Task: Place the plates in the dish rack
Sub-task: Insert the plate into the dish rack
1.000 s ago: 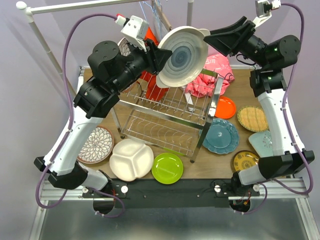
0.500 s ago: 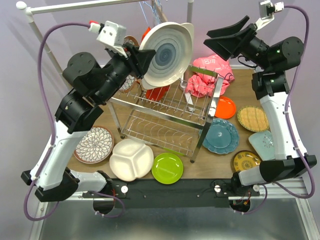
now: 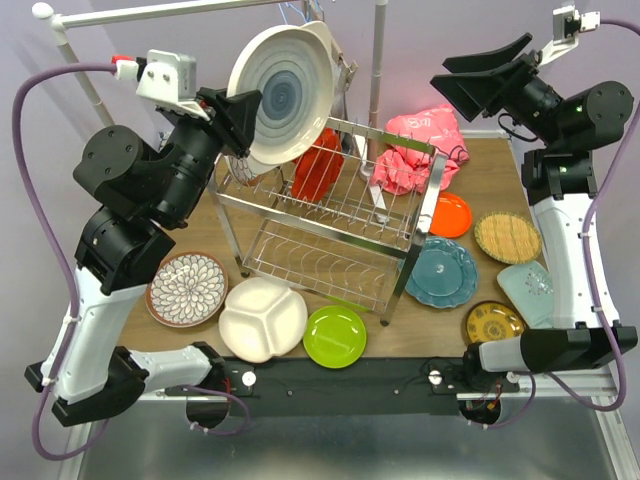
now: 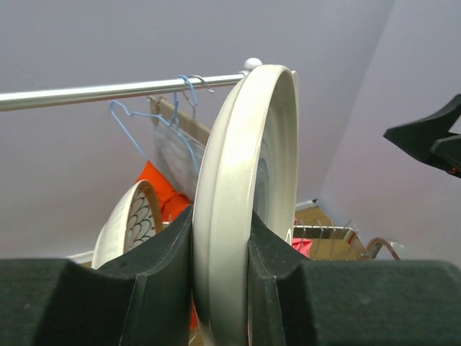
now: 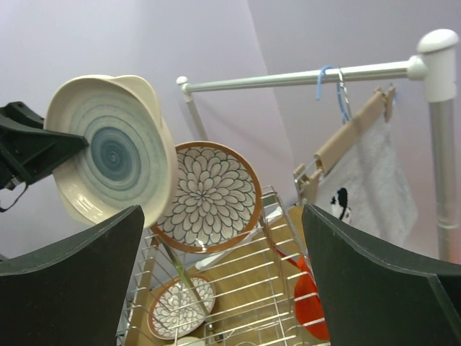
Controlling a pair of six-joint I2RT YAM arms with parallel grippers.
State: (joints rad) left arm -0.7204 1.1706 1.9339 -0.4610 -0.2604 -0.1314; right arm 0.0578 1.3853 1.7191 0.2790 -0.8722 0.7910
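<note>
The left arm has swung back and to its left, carrying the cream round plate with blue-grey rings (image 3: 283, 90) off the middle of the shiny steel wire dish rack (image 3: 318, 262). The right arm has pulled away to its own side.

The left gripper (image 3: 238, 112) is clamped on the plate's left rim, a black finger on each face. It holds the plate on edge, high over the rack's back-left corner. The arm is reared up, its elbow out past the wooden table (image 3: 480, 165). The right gripper (image 3: 487, 75) hangs high at the far right with its jaws spread wide, holding nothing.

The plate's top rim is close to the hangers on the white-poled clothes rail (image 3: 150, 12). There is open air between the plate and the right gripper.

I count ten plates:
- one held
- one brown-rimmed floral plate (image 5: 209, 198) standing in the rack's upper tier
- eight flat on the table: floral (image 3: 187, 289), white divided (image 3: 263, 318), lime green (image 3: 335, 336), teal (image 3: 441, 272), orange (image 3: 450, 214), yellow woven-look (image 3: 506, 237), pale aqua (image 3: 528, 288) and yellow patterned (image 3: 490, 322)
</note>
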